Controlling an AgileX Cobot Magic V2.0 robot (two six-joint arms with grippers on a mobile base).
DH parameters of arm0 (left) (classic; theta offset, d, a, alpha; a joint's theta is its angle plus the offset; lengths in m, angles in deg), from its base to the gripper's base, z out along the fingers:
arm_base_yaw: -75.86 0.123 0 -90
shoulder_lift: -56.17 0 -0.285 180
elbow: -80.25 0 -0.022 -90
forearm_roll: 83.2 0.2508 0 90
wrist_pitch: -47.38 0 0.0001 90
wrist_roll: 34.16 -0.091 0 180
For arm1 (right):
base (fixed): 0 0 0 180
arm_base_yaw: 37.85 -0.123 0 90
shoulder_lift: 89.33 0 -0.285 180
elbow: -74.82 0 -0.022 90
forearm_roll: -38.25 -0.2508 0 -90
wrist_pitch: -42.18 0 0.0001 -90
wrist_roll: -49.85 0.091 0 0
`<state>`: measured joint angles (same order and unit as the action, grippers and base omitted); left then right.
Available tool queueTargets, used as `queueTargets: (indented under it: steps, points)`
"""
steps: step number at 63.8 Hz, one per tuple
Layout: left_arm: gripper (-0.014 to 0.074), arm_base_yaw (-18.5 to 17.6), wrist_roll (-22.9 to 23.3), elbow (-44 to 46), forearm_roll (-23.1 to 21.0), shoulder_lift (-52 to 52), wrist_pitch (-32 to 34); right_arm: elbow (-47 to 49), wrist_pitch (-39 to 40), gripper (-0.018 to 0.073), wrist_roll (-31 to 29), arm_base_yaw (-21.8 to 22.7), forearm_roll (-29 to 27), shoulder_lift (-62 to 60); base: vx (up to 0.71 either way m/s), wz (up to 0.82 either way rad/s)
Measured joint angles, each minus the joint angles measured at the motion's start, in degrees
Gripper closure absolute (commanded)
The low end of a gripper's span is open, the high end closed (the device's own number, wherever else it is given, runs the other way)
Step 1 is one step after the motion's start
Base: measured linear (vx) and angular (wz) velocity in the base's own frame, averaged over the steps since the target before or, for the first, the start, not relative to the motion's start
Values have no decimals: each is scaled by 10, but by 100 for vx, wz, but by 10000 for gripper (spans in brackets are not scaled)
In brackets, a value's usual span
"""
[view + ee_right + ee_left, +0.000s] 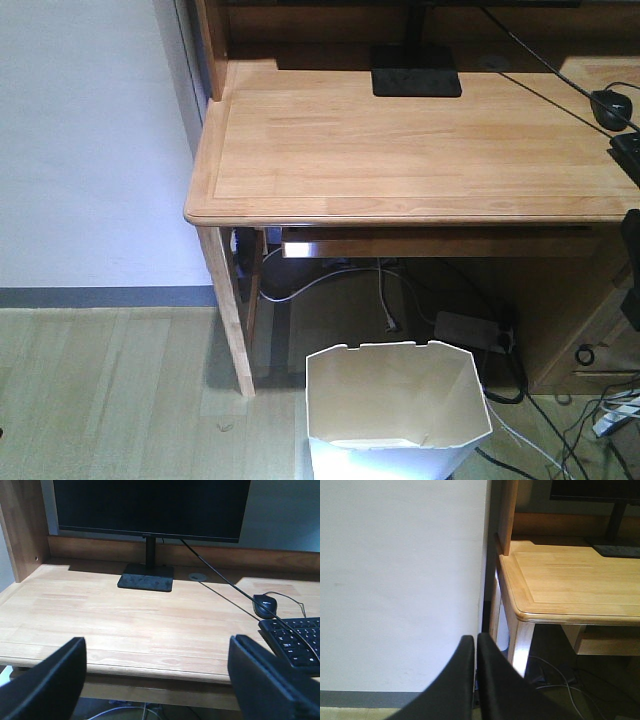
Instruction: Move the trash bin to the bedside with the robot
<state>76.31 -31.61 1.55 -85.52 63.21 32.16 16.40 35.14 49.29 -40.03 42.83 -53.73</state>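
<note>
The white trash bin [395, 400] stands on the floor in front of the desk, low in the front view, with its notched rim facing up and nothing visible inside. My left gripper [475, 639] is shut with nothing between its black fingers; it points at the white wall beside the desk's left corner. My right gripper [157, 652] is wide open and empty, hovering at the desk's front edge and facing the monitor. Neither gripper is near the bin. The bedside is out of view.
A light wooden desk [400, 150] carries a monitor [150, 505] on a black stand [416, 82], a mouse [264, 605] and a keyboard [295, 640]. Cables and a power strip [470, 330] lie under it. The desk leg [230, 310] stands left of the bin, the wall [90, 140] beyond.
</note>
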Motion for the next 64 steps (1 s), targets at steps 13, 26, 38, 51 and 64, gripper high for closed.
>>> queueTargets:
  steps: [13, 26, 38, 51, 64]
  points:
    - [602, 0, 0, 0, 0, 0, 0, 0, 3, -14, -1, 0, 0, 0, 0, 0]
    - [602, 0, 0, 0, 0, 0, 0, 1, 0, -14, 25, 0, -34, 8, 0, 0]
    - [602, 0, 0, 0, 0, 0, 0, 41, -76, -14, 29, 0, -53, 69, 0, 0]
    - [602, 0, 0, 0, 0, 0, 0, 110, -164, -14, 28, 0, -52, 165, 0, 0]
    - [602, 0, 0, 0, 0, 0, 0, 170, -256, -14, 27, 0, -52, 286, 0, 0]
